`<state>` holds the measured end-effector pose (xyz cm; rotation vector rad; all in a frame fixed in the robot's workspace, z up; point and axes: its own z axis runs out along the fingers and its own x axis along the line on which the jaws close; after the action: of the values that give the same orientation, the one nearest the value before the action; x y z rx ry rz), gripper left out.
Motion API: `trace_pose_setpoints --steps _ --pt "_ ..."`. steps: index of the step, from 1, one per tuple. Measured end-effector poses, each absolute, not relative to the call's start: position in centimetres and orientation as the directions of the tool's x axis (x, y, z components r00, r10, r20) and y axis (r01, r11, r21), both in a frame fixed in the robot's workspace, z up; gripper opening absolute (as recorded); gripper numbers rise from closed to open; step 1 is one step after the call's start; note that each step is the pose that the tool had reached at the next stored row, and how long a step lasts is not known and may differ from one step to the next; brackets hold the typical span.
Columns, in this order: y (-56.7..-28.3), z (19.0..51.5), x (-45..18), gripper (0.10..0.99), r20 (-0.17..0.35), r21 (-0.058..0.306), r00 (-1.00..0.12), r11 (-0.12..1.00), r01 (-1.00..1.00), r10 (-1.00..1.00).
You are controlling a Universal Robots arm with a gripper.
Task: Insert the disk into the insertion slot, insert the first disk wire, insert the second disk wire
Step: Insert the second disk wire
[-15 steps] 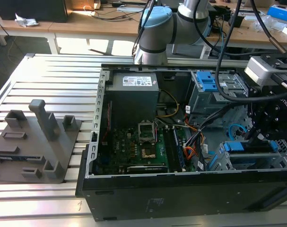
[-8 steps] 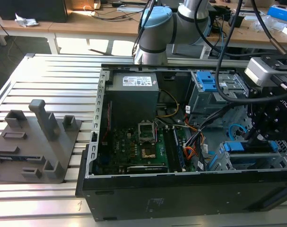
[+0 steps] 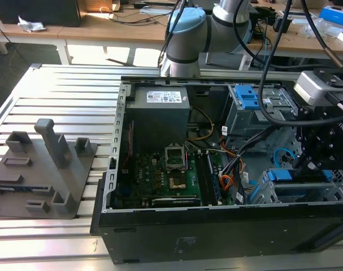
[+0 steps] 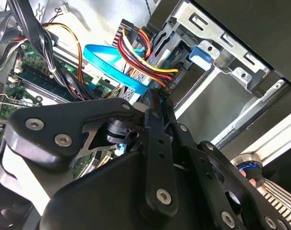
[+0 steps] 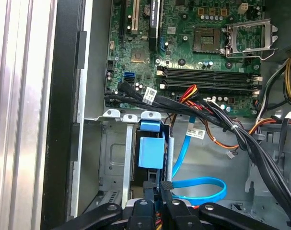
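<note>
The disk, in its bright blue carrier, sits inside the insertion slot, a silver-grey metal cage at the case's front corner. My gripper hangs just behind the disk with its fingers closed on something thin. In the second wrist view the gripper meets the end of a flat blue disk wire. Beside it, a red, yellow and black disk wire ends in a black plug at the disk's rear. Whether either plug is fully seated is hidden.
A larger grey bay with blue latches stands behind the cage. A thick black cable bundle crosses above the cage beside the motherboard. The power supply fills the far corner. A grey fixture lies on the table's left.
</note>
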<state>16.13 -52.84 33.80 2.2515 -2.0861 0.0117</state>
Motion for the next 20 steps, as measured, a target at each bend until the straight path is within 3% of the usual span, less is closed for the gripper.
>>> trace_pose_setpoints --steps 4,6,9,13,15,17,20 --pt "-52.8 33.7 16.1 0.165 0.055 0.047 0.077 -0.075 -0.996 -0.996" --pt "-52.8 33.7 16.1 0.239 0.054 0.048 0.077 -0.075 -0.996 -0.996" --pt "-52.8 33.8 16.1 0.239 0.054 0.048 0.077 -0.075 -0.996 -0.996" --pt "-52.8 36.5 16.1 0.239 0.057 0.048 0.077 -0.074 -0.996 -0.995" --pt "-52.8 37.1 16.1 0.227 0.059 0.048 0.077 -0.074 -0.996 -0.995" --pt "-52.8 38.1 16.1 0.106 0.062 0.048 0.077 -0.074 -0.996 -0.995" --pt "-52.8 38.5 16.1 0.106 0.063 0.048 0.077 -0.074 -0.996 -0.995"
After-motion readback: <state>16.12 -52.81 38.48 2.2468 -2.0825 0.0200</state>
